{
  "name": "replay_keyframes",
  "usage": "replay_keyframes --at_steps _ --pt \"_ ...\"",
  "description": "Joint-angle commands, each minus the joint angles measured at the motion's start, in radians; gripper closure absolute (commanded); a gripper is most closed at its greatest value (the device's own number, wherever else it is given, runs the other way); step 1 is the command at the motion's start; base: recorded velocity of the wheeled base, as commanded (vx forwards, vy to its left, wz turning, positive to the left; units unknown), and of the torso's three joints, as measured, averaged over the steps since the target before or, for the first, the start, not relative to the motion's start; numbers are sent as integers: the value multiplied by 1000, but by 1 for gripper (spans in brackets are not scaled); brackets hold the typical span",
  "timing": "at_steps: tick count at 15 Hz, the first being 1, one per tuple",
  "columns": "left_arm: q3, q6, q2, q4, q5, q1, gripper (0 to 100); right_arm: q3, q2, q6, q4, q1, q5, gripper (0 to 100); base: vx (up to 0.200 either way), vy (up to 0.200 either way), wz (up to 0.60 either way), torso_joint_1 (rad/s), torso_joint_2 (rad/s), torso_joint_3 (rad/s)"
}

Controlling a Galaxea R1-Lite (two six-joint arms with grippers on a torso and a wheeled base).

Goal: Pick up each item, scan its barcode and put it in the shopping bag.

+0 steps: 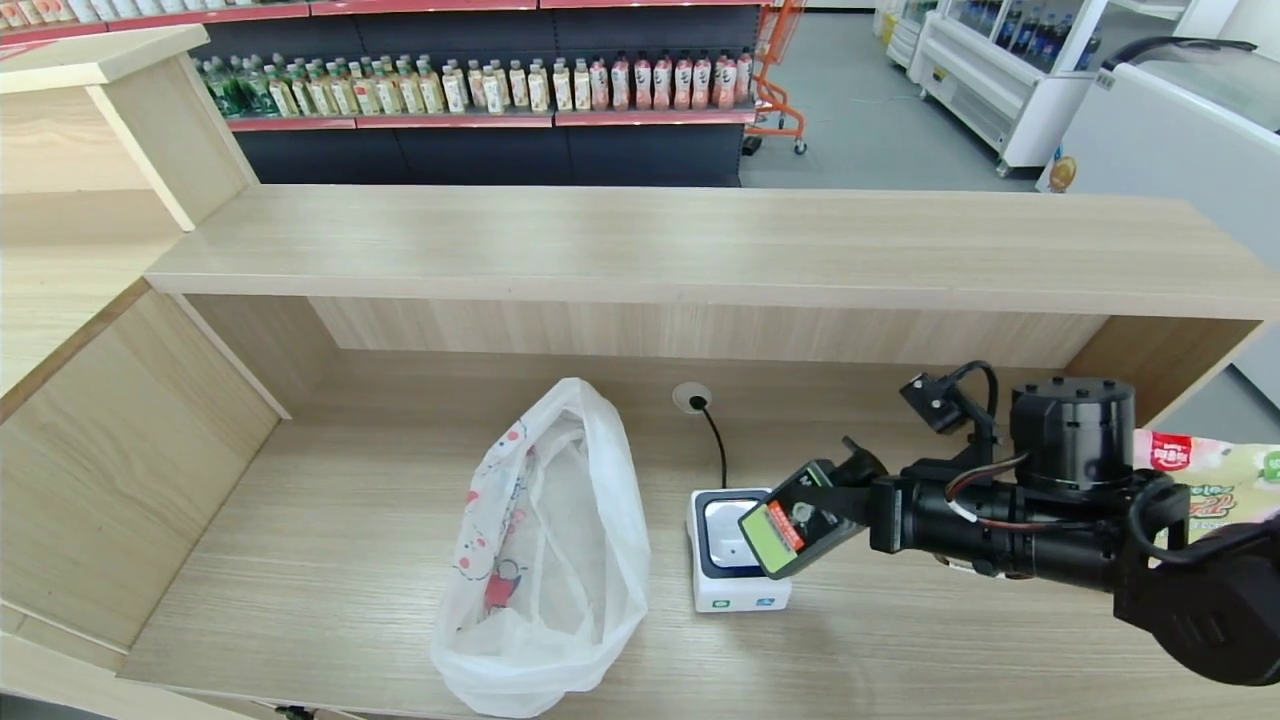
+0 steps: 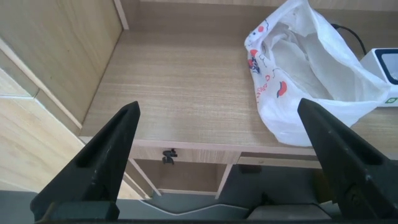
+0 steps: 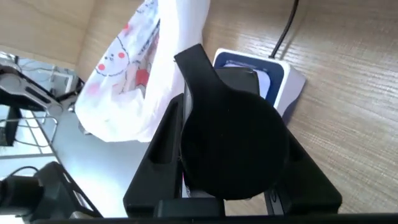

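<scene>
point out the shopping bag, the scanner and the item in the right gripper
shopping bag [image 1: 622, 520]: head view, its right side wall
scanner [image 1: 740, 593]: head view, white front face
held item [image 1: 772, 530]: head view, green label

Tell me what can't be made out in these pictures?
- Inside the bag: head view, crinkled white plastic hides the contents.
- The scanner window: head view, half covered by the dark pack held in the right claw.
- The snack packet: head view, cut off by the picture's right edge.
</scene>
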Motion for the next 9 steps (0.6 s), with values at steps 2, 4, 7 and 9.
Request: replay_keyframes --at_steps 2,4,7,9 --pt "0 0 0 0 0 -1 0 -11 61 -22 -2 0 -13 100 0 0 0 0 0 0" --pt "0 0 0 0 0 -1 0 -42 96 -19 -26 17 -12 100 0 0 0 0 0 0" --pt "0 0 0 0 0 -1 0 -80 145 -10 -91 40 -6 100 0 0 0 0 0 0" --pt "0 0 0 0 0 -1 0 -114 186 -12 -94 55 -7 100 0 0 0 0 0 0"
